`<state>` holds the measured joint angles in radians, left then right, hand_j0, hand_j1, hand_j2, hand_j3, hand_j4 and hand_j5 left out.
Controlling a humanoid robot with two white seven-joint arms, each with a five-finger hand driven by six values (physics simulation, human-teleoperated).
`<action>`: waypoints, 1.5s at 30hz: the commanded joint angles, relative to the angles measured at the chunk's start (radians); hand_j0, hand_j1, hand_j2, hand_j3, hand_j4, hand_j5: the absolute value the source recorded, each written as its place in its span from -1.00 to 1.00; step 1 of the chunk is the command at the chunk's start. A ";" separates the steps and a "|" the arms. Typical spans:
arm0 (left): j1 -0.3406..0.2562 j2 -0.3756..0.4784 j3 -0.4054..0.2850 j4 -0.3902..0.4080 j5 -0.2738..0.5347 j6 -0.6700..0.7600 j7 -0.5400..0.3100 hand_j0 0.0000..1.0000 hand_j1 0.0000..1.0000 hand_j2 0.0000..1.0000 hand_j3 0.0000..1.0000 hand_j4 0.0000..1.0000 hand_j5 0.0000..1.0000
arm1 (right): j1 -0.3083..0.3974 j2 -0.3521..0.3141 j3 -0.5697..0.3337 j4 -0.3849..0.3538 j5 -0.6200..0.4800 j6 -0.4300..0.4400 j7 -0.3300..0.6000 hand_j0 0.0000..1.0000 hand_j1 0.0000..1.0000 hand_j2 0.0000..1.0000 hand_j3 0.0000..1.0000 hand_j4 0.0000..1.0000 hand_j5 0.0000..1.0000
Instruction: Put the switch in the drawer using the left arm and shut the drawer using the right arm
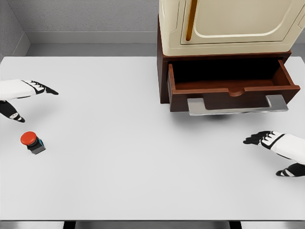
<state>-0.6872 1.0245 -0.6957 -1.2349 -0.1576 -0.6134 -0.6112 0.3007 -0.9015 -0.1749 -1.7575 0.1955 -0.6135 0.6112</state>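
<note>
A small switch (32, 142) with a round red button on a dark base sits on the white table (133, 157) near its left edge. My left hand (29, 101) hovers just above and behind it, open, fingers spread, holding nothing. The brown wooden drawer (232, 87) stands pulled out at the back right, with a silver handle (237, 106) across its front. My right hand (276, 153) rests open at the right edge, in front of and below the drawer.
A cream cabinet (228, 26) with a rounded door sits on top of the drawer unit. The grey wall runs behind the table's far edge.
</note>
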 commanded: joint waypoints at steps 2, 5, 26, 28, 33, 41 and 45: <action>-0.002 0.003 0.002 0.000 0.006 0.003 0.000 1.00 1.00 1.00 1.00 1.00 1.00 | -0.002 0.000 0.003 0.000 -0.007 0.003 0.000 1.00 1.00 1.00 1.00 1.00 1.00; -0.002 0.040 0.002 -0.003 0.006 0.003 0.000 1.00 1.00 1.00 1.00 1.00 1.00 | -0.008 -0.001 0.003 0.000 -0.007 0.003 0.000 1.00 1.00 1.00 1.00 1.00 1.00; 0.031 0.161 -0.128 -0.253 -0.139 0.003 0.000 1.00 1.00 1.00 1.00 1.00 1.00 | 0.055 0.115 -0.229 0.004 -0.015 0.003 0.000 1.00 1.00 1.00 1.00 1.00 1.00; 0.037 0.161 -0.128 -0.253 -0.139 0.003 0.000 1.00 1.00 1.00 1.00 1.00 1.00 | 0.064 0.115 -0.230 0.004 -0.015 0.003 0.000 0.81 0.81 0.81 0.81 0.81 0.81; 0.066 0.161 -0.130 -0.252 -0.139 0.003 0.000 0.76 0.76 0.76 0.76 0.76 0.76 | 0.069 0.170 -0.268 0.007 -0.015 0.003 0.000 0.00 0.00 0.00 0.00 0.00 0.00; 0.071 0.163 -0.130 -0.247 -0.139 0.003 0.000 0.53 0.53 0.53 0.53 0.53 0.53 | 0.044 0.184 -0.268 0.003 -0.019 0.003 0.000 -0.03 -0.03 -0.03 -0.03 -0.03 -0.03; 0.077 0.164 -0.130 -0.248 -0.139 0.003 0.000 0.53 0.53 0.53 0.53 0.53 0.53 | 0.018 0.184 -0.258 0.001 -0.019 0.003 0.000 0.02 0.02 0.02 0.02 0.02 0.02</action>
<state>-0.6105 1.1869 -0.8257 -1.4833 -0.3001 -0.6129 -0.6110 0.3129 -0.7162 -0.4361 -1.7553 0.1836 -0.6135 0.6112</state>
